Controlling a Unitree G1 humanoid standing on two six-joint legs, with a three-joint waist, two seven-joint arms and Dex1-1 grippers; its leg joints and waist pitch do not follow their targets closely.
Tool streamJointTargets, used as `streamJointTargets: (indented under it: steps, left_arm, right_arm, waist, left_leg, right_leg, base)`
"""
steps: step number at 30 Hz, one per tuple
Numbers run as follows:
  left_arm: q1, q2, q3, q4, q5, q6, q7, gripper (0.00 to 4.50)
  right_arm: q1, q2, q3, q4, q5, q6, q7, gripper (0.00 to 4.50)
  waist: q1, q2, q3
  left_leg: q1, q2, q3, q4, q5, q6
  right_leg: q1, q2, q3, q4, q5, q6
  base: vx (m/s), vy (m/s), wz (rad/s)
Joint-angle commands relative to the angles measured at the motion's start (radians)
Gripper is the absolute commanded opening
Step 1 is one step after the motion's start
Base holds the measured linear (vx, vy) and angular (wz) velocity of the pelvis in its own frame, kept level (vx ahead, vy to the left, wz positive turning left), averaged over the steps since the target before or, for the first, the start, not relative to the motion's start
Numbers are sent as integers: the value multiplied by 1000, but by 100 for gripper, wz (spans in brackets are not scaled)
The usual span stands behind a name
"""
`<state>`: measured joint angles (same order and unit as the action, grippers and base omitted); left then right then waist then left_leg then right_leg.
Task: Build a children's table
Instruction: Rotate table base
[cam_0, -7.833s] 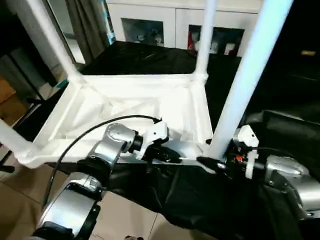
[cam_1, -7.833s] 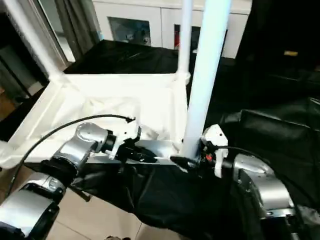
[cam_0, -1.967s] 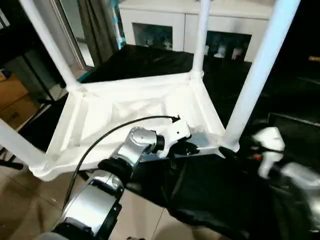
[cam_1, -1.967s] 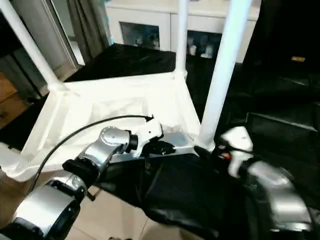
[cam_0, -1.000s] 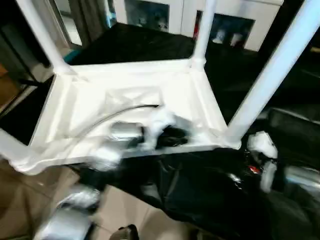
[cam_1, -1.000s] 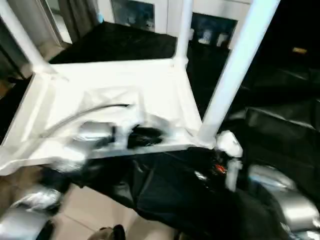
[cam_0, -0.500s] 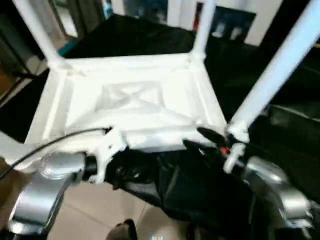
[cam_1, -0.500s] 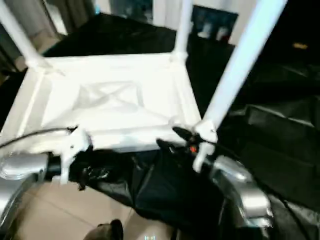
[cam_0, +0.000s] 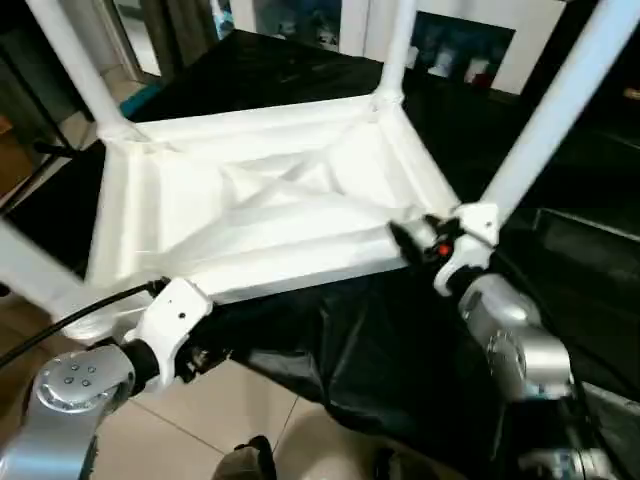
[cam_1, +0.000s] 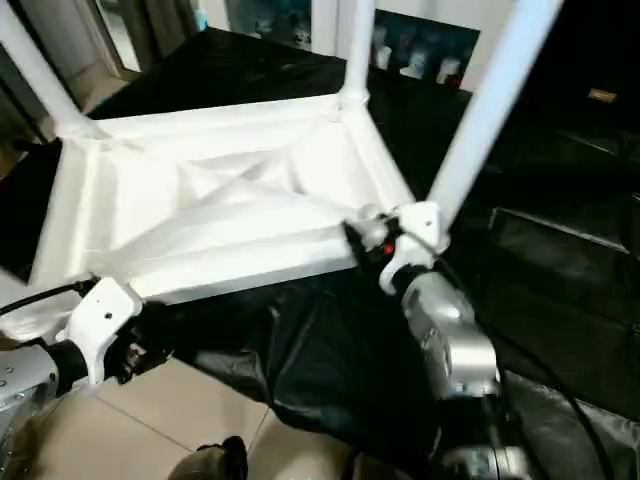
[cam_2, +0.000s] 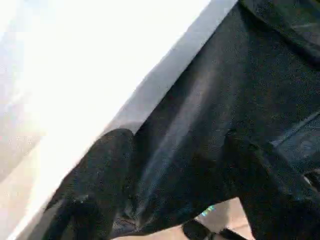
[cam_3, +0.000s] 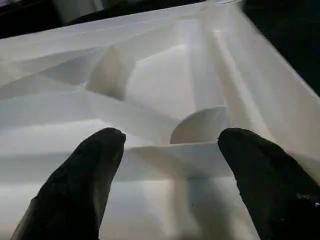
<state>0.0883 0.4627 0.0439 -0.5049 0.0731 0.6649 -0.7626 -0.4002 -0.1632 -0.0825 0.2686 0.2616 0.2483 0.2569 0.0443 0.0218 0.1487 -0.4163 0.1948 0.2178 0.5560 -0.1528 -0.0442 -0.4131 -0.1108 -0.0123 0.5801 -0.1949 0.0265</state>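
Note:
The white children's table (cam_0: 260, 215) lies upside down and tilted on a black cloth, its ribbed underside facing me. Its tube legs stand up from the corner sockets: far left (cam_0: 70, 60), far right (cam_0: 395, 50), near right (cam_0: 550, 110) and near left (cam_0: 30, 270). My right gripper (cam_0: 412, 238) is at the near rim beside the near-right socket; in the right wrist view its fingers (cam_3: 75, 185) stand apart over the rim, open. My left gripper (cam_0: 200, 355) sits below the near rim toward the near-left corner, open, with black cloth between its fingers (cam_2: 97, 185).
The black cloth (cam_0: 380, 340) hangs over the near edge of the support onto a tiled floor (cam_0: 230, 430). A white cabinet with glass doors (cam_0: 470, 40) stands at the back. More black-covered bulk (cam_0: 590, 260) lies on the right.
My left gripper has dropped away from the near rim toward the near-left corner. The right gripper has stayed near the near-right corner, shifting onto the near rim. The table now looks tilted.

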Motion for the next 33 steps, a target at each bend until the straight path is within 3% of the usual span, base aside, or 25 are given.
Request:
streamJointTargets:
  steps: [1, 3, 4, 6, 9, 13, 14, 16, 19, 22, 23, 24, 25, 26, 30, 31, 33]
  left_arm:
    - [8, 13, 18, 0, 1, -21, 31, 361]
    - [7, 17, 6, 8, -10, -36, 41, 374]
    - [5, 17, 0, 15, -12, -41, 45, 378]
    - [0, 15, -7, 27, -10, -57, 47, 394]
    - [-23, -2, -27, 59, -10, -98, 47, 412]
    - [-60, -30, -56, 94, -16, -148, 58, 445]
    - [-71, -35, -61, 104, -19, -159, 63, 445]
    - [-93, -47, -79, 127, -27, -187, 70, 445]
    - [-108, -69, -87, 145, -55, -211, 67, 445]
    - [-104, -88, -77, 144, -85, -213, 62, 445]
    - [-70, -91, -40, 139, -130, -237, 46, 445]
    - [-70, -91, -40, 139, -130, -237, 46, 445]
    - [-48, -92, -15, 141, -156, -262, 42, 445]
    - [-33, -93, 1, 143, -170, -277, 42, 445]
    - [47, -130, 112, 150, -246, -401, 57, 445]
    - [52, -150, 145, 156, -258, -445, 81, 445]
    - [47, -161, 156, 159, -266, -459, 93, 445]
  right_arm:
    - [10, -31, -71, 79, -25, -7, -60, 369]
    - [-16, -52, -91, 121, -31, -29, -70, 369]
    - [-27, -64, -100, 140, -35, -39, -76, 369]
    - [-41, -79, -109, 165, -38, -54, -84, 369]
    - [-73, -127, -138, 222, -40, -83, -99, 369]
    - [-115, -211, -172, 316, -48, -126, -104, 369]
    - [-124, -231, -179, 341, -53, -139, -106, 369]
    - [-144, -280, -197, 397, -62, -165, -107, 369]
    - [-167, -335, -215, 469, -66, -202, -110, 369]
    - [-178, -378, -220, 516, -68, -229, -103, 369]
    - [-182, -405, -228, 545, -65, -247, -81, 369]
    - [-182, -405, -228, 545, -65, -247, -81, 369]
    - [-180, -411, -228, 554, -62, -257, -62, 369]
    - [-176, -412, -226, 552, -60, -260, -49, 369]
    - [-90, -387, -182, 429, -55, -257, 44, 369]
    - [-47, -364, -176, 358, -39, -252, 52, 369]
    - [-25, -348, -179, 321, -22, -244, 56, 369]
  waist:
    - [-8, 20, -56]
    - [-4, 18, -59]
    - [-2, 29, -60]
    - [-1, 22, -62]
    - [5, 27, -66]
    - [7, 23, -68]
    - [7, 26, -66]
    - [5, 24, -67]
    - [3, 26, -69]
    - [2, 22, -72]
    - [3, 29, -73]
    - [3, 29, -73]
    - [0, 22, -72]
    - [-3, 23, -74]
    - [-11, 27, -72]
    - [-14, 13, -74]
    - [-14, 22, -69]
  left_leg:
    - [57, 25, -13, -71, -241, -16]
    - [53, 23, -15, -70, -230, -17]
    - [53, 22, -16, -69, -228, -20]
    - [53, 20, -13, -66, -220, -16]
    - [50, 17, -13, -59, -167, 4]
    - [47, 16, -11, -52, -164, 30]
    - [44, 16, -12, -52, -158, 34]
    - [47, 16, -9, -50, -165, 45]
    - [39, 15, -10, -45, -150, 72]
    - [38, 14, -9, -40, -124, 96]
    - [35, 13, -9, -36, -103, 119]
    - [35, 13, -9, -36, -103, 119]
    - [30, 12, -9, -36, -103, 136]
    - [29, 12, -9, -34, -103, 150]
    - [28, 17, -9, -37, -125, 167]
    - [28, 19, -8, -38, -133, 169]
    - [32, 24, -9, -43, -166, 163]
  right_leg:
    - [12, 2, 13, -55, -90, -162]
    - [15, 2, 12, -51, -79, -158]
    - [16, 1, 11, -49, -77, -159]
    - [17, 4, 11, -51, -60, -161]
    - [21, 5, 8, -43, 4, -179]
    - [27, 2, 10, -42, 19, -209]
    - [27, 1, 9, -41, 19, -212]
    - [28, 3, 8, -44, 11, -218]
    - [35, -3, 7, -42, 13, -235]
    - [38, 0, 5, -40, 45, -254]
    - [40, -1, 4, -36, 67, -264]
    - [40, -1, 4, -36, 67, -264]
    - [43, 0, 2, -39, 63, -267]
    - [44, -1, 1, -38, 57, -269]
    - [42, -1, -2, -45, 13, -263]
    - [41, 1, -1, -47, -8, -257]
    - [34, -2, 1, -53, -70, -245]
  base:
    - [0, 0, 0]
    - [0, 0, 0]
    - [0, 0, 0]
    - [0, 0, 0]
    - [0, 0, 0]
    - [0, 0, 0]
    - [0, 0, 0]
    - [0, 0, 0]
    - [0, 0, 0]
    - [0, 0, 0]
    - [0, 0, 0]
    - [0, 0, 0]
    - [0, 0, 0]
    - [0, 0, 0]
    - [0, 0, 0]
    - [0, 0, 0]
    - [0, 0, 0]
